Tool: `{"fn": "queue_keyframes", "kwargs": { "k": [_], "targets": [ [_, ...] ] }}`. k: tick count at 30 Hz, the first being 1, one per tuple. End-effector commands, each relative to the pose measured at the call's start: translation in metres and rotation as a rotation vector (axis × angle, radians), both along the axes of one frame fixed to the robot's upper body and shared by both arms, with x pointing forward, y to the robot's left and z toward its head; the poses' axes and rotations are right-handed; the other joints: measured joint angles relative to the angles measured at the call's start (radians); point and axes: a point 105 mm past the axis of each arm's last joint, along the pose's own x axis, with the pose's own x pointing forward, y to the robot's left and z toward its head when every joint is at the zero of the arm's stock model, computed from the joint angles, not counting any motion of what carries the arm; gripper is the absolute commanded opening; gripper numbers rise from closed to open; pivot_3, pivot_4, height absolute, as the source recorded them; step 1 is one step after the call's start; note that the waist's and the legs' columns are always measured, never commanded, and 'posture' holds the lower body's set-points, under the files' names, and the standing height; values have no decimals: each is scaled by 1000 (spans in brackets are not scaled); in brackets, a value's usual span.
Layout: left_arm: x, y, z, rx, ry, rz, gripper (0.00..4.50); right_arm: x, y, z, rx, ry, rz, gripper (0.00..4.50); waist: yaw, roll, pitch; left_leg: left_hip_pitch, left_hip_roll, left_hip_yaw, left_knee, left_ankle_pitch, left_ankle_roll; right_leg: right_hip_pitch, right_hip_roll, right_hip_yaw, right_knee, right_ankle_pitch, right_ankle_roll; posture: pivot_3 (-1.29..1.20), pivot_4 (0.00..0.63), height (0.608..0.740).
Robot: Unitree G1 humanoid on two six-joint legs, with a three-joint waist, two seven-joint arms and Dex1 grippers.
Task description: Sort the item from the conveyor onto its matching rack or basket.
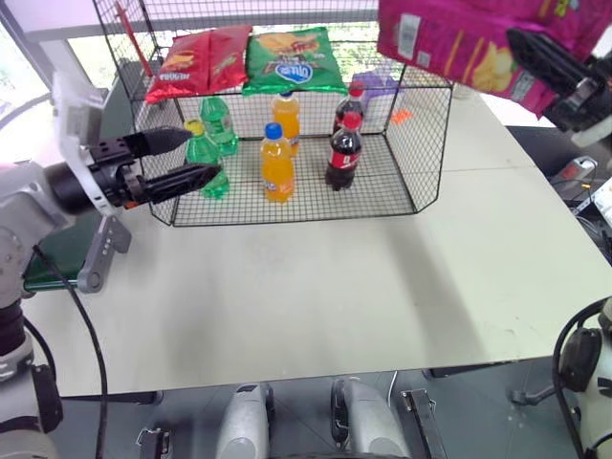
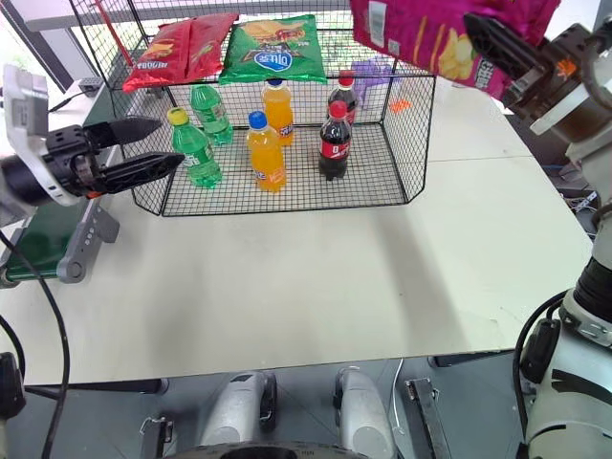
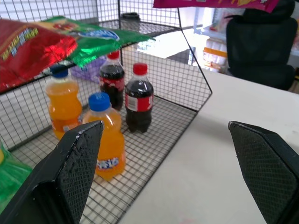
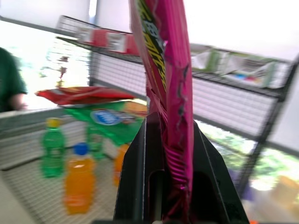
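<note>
Pink chip bag (image 1: 469, 43) in right gripper (image 1: 535, 59)

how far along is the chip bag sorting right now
Done: the pink chip bag is off the conveyor and up in the air, pinched in the shut right gripper. In hand: it hangs above the right end of the black wire rack. The left gripper is open and empty beside the rack. Left: lay the bag on the upper shelf, next to the red bags and green bag.
</note>
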Motion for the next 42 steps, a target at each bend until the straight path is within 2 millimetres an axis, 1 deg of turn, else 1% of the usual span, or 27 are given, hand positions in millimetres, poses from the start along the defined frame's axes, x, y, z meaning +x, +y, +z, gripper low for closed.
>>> {"fn": "queue_keyframes", "kwargs": {
  "k": [1, 3, 5, 8, 11, 13, 15, 19, 22, 25, 28, 32, 33, 34, 35, 37, 39, 42],
  "targets": [
    [-3, -11, 9, -3, -52, -19, 4451, 25, 24, -1, -213, -187, -161, 0, -10, 0, 0, 0, 0, 0, 0, 0, 0, 0, 0, 0, 0, 0, 0, 0, 150, 740],
    [-4, -12, 8, -10, -56, -11, 4451, 40, 33, -9, -342, -247, -230, 0, -14, 0, 0, 0, 0, 0, 0, 0, 0, 0, 0, 0, 0, 0, 0, 0, 150, 740],
    [-5, -12, 8, -15, -60, -1, 4451, 53, 36, -15, -453, -292, -299, 0, -15, 0, 0, -1, 0, 0, 0, 0, 0, -1, 0, 0, 0, 0, 0, 0, 150, 740],
    [-10, -13, 7, -25, -62, 8, 4451, 71, 36, -14, -564, -354, -417, 0, -14, 0, 0, -2, -1, 0, 0, 0, 0, -1, 0, 1, 0, -1, 1, 0, 150, 740],
    [-11, -12, 4, -26, -57, 26, 4451, 84, 39, -11, -653, -404, -503, 0, -13, 0, 0, -2, -1, 0, 0, 0, 0, -1, 0, 1, 0, -1, 1, 0, 150, 740],
    [-11, -12, 2, -24, -54, 34, 4451, 89, 40, -7, -668, -425, -541, 0, -14, 0, 0, -1, -1, 0, 0, 0, 0, -1, 0, 1, 0, -1, 1, 0, 150, 740],
    [-11, -12, -1, -25, -49, 43, 4451, 100, 48, -6, -703, -419, -576, 0, -16, 0, 0, -1, -1, 0, 0, 0, 0, -1, 0, 1, 0, -1, 1, 0, 150, 740],
    [-11, -14, -5, -36, -47, 49, 4451, 115, 60, -11, -746, -377, -581, 0, -19, 0, 0, -1, 0, 0, 0, 0, 0, -1, 0, 1, 0, 0, 1, 0, 150, 740],
    [-10, -14, -9, -38, -43, 55, 4451, 122, 67, -12, -732, -342, -568, 0, -16, 0, 0, -1, 0, 0, 0, 0, 0, -1, 0, 1, 0, 0, 1, 0, 150, 740],
    [-10, -15, -13, -35, -38, 61, 4451, 126, 69, -11, -731, -326, -568, 0, -14, 0, 0, -2, -1, 0, 0, 0, 0, -1, 0, 1, 0, 0, 1, 0, 150, 740],
    [-10, -15, -16, -39, -35, 67, 4500, 130, 73, -12, -724, -294, -544, 1129, -15, 0, 0, -2, -1, 0, 0, 0, 0, -1, 0, 1, 0, 0, 1, 0, 150, 740],
    [-11, -14, -18, -46, -31, 76, 4500, 132, 74, -9, -714, -272, -517, 3222, -17, 0, 0, -1, -1, 0, 0, 0, 0, -1, 0, 1, 0, 0, 1, 0, 150, 740],
    [-11, -14, -19, -46, -29, 77, 4500, 131, 74, -8, -706, -264, -506, 3677, -17, 0, 0, -1, -1, 0, 0, 0, 0, -1, 0, 1, 0, 0, 1, 0, 150, 740],
    [-11, -14, -20, -46, -28, 78, 4500, 131, 74, -7, -700, -258, -499, 4261, -17, 0, 0, -1, -1, 0, 0, 0, 0, -1, 0, 1, 0, 0, 1, 0, 150, 740],
    [-11, -14, -20, -47, -28, 79, 4500, 131, 73, -7, -690, -244, -487, 4453, -18, 0, 0, -1, -1, 0, 0, 0, 0, -1, 0, 1, 0, 0, 1, 0, 150, 740],
    [-11, -14, -21, -49, -24, 78, 4500, 128, 74, -8, -681, -199, -434, 4453, -18, 0, 0, -1, 0, 0, 0, 0, 0, -1, 0, 1, 0, 0, 1, 0, 150, 740],
    [-11, -14, -22, -50, -22, 79, 4500, 125, 79, -10, -627, -125, -335, 4453, -18, 0, 0, -1, 0, 0, 0, 0, 0, 0, 0, 1, 0, 0, 1, 0, 150, 740],
    [-10, -14, -23, -51, -19, 80, 4500, 118, 83, -8, -565, -60, -225, 4453, -17, 0, 0, -1, 0, 0, 0, 0, 0, 0, 0, 1, 0, 0, 1, 0, 150, 740]
  ]
}}
